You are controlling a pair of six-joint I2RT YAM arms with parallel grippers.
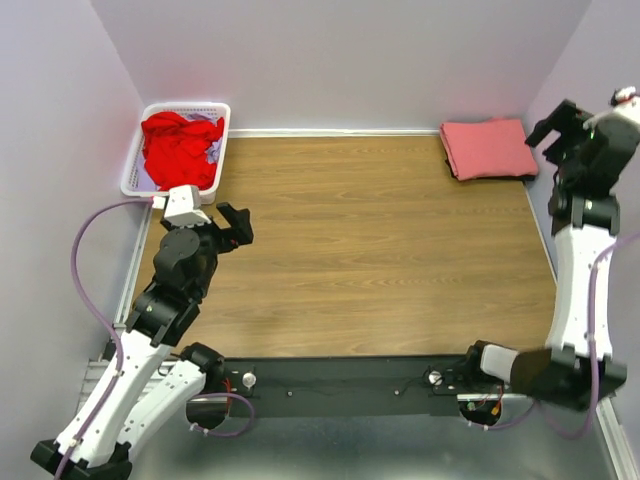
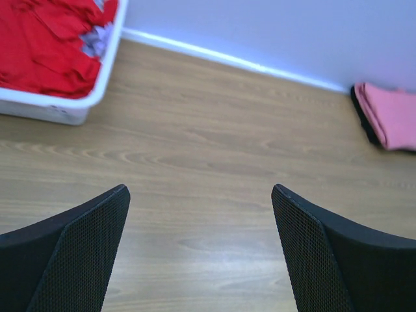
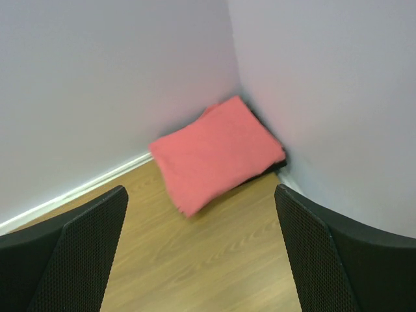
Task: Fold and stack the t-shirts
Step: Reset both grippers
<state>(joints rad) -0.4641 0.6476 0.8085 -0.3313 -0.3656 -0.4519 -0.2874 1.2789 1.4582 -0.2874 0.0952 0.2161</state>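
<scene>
A folded pink t-shirt (image 1: 488, 148) lies in the far right corner of the wooden table, over a dark one; it also shows in the right wrist view (image 3: 216, 153) and the left wrist view (image 2: 392, 114). Crumpled red t-shirts (image 1: 178, 146) fill a white basket (image 1: 132, 176) at the far left, also seen in the left wrist view (image 2: 52, 39). My left gripper (image 1: 238, 224) is open and empty above the table's left side, just in front of the basket. My right gripper (image 1: 556, 128) is open and empty, raised just right of the pink stack.
Lilac walls close in the table at the back and both sides. A white strip (image 1: 335, 131) runs along the far edge. A purple cable (image 1: 85, 262) loops beside the left arm. A pale lilac garment (image 1: 207, 127) lies among the red ones in the basket.
</scene>
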